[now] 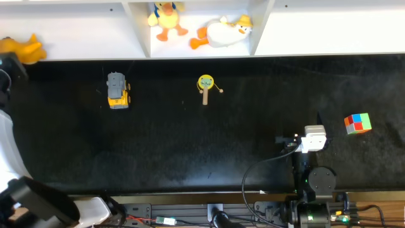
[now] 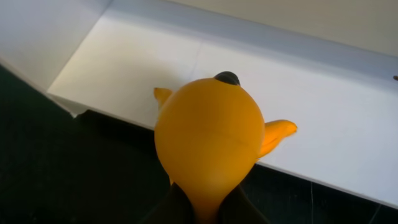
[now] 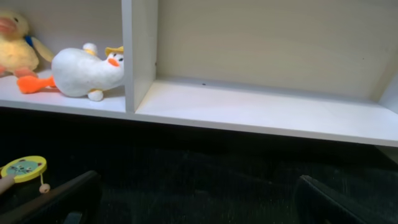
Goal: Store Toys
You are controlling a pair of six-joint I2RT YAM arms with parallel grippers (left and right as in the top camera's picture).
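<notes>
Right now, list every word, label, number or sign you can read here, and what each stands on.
None can be read.
The drum rattle has a green print on its face, too small to tell any letters.
The toy truck, the colour cube, the white shelf and the orange duck in the left gripper show no words, numbers or signs.

Orange duck (image 2: 208, 143) at shelf (image 2: 323, 124) edge; truck (image 1: 118, 90), rattle (image 1: 205, 83), cube (image 1: 357, 123) on table (image 1: 190, 145).
</notes>
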